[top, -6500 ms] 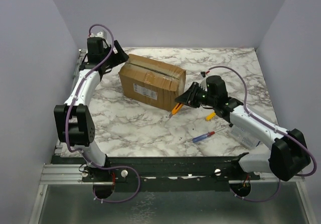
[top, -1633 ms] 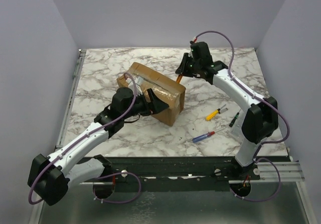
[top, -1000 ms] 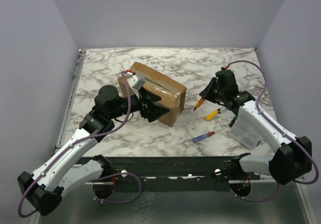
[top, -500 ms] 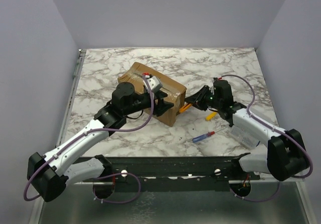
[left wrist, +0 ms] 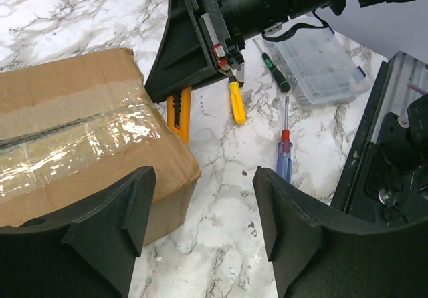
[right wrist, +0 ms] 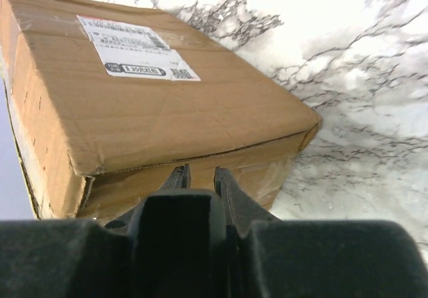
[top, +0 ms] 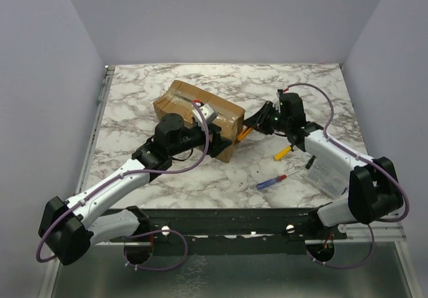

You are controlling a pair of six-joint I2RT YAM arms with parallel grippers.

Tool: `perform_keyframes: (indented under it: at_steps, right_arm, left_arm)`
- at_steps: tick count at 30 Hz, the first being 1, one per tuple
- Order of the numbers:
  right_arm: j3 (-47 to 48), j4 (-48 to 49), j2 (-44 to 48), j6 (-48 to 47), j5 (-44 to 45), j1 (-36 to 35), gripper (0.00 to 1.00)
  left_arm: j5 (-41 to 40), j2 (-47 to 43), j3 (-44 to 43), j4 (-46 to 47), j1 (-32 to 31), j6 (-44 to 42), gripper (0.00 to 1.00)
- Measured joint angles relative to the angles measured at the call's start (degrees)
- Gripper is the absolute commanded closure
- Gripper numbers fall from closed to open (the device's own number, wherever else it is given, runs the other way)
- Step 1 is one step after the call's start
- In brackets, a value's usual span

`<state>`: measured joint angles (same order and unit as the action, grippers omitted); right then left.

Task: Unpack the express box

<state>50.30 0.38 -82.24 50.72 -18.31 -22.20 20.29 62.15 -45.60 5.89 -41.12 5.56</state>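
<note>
Grey-veined white marble table (top: 167,171), plain lilac walls around it. The box (top: 194,107) is matte brown cardboard, rectangular, and sits left of centre toward the far side, turned at an angle. Glossy crinkled tape runs along its top seam, and there's a white label (right wrist: 137,56) on one broad face. Your left gripper (left wrist: 199,184) hangs over the box's near right corner, jaws spread wide, holding nothing. Your right gripper (right wrist: 198,178) is just right of the box, jaws nearly together, clamped on a slim orange knife (left wrist: 179,111) that points at the box. Right of that on the table: yellow screwdriver (left wrist: 237,103), red-and-blue screwdriver (left wrist: 283,152) nearer, thin green screwdriver (left wrist: 275,76), clear ribbed plastic case (left wrist: 319,67).
</note>
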Motion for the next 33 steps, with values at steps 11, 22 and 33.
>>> perform_keyframes:
  at_steps: [11,22,33]
  right_arm:
    - [-6.4,-3.7,12.8,-2.0,6.5,0.0,1.00]
    - [-20.3,15.4,19.3,9.5,3.7,0.0,1.00]
    - [-25.7,28.1,20.6,23.0,3.9,0.3,1.00]
  left_arm:
    - [1.0,-10.8,0.0,2.3,-0.1,-5.3,0.19]
    - [3.0,-11.3,7.5,7.7,-1.1,-14.0,0.31]
    - [1.1,-7.7,6.7,3.4,-6.0,-23.3,0.31]
